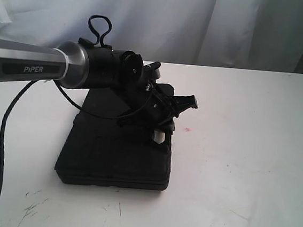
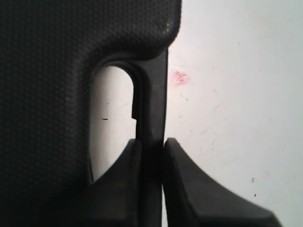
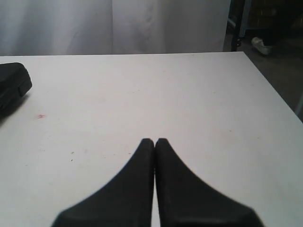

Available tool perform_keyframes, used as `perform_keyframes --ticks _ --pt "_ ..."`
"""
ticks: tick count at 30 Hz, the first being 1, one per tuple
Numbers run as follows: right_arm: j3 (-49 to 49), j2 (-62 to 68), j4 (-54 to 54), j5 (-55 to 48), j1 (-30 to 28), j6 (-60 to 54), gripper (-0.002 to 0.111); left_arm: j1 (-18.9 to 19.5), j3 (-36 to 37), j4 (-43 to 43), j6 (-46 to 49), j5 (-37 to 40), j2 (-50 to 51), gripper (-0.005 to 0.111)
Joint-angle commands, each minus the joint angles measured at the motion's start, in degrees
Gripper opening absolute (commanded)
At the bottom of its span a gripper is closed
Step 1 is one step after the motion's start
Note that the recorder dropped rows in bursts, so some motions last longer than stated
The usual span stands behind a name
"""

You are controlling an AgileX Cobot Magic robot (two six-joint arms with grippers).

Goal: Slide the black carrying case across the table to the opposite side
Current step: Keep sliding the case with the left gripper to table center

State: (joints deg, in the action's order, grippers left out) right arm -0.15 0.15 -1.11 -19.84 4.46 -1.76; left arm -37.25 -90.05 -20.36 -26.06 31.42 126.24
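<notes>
A: Handling?
B: Black carrying case [image 1: 116, 147] looks rigid and textured, likely moderate weight. It should slide flat on the table [image 1: 244, 154]. Left gripper [image 2: 151, 142] is pinched on the handle [image 2: 154, 94], which sits between its jaws. Right gripper [image 3: 155, 140] is closed and empty, case well aside.
A: Writing?
B: "PiPER" on left arm [image 1: 33, 69].

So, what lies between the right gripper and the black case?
Only white table, with a small red spot near the case; the right wrist view shows it.
</notes>
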Motion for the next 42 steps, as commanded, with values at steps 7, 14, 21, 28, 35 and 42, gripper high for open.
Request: perform_keyframes --ticks 7,14,21,28,35,42 --pt "0.2 -0.1 -0.2 0.1 -0.2 -0.2 0.000 -1.0 -5.7 -1.1 -0.9 3.3 3.4 0.000" --pt "0.2 -0.1 -0.2 0.1 -0.2 -0.2 0.000 -1.0 -11.1 -1.5 -1.1 5.7 6.5 0.000" --pt "0.2 -0.1 -0.2 0.1 -0.2 -0.2 0.000 -1.7 -11.0 -1.9 -1.1 4.5 7.2 0.000" --pt "0.2 -0.1 -0.2 0.1 -0.2 -0.2 0.000 -2.7 -11.5 -1.6 -0.9 4.5 7.2 0.000" --pt "0.2 -0.1 -0.2 0.1 -0.2 -0.2 0.000 -2.7 -11.5 -1.8 -0.9 1.6 7.2 0.005" --pt "0.2 -0.1 -0.2 0.1 -0.2 -0.2 0.000 -2.7 -11.5 -1.8 -1.0 0.5 7.2 0.008"
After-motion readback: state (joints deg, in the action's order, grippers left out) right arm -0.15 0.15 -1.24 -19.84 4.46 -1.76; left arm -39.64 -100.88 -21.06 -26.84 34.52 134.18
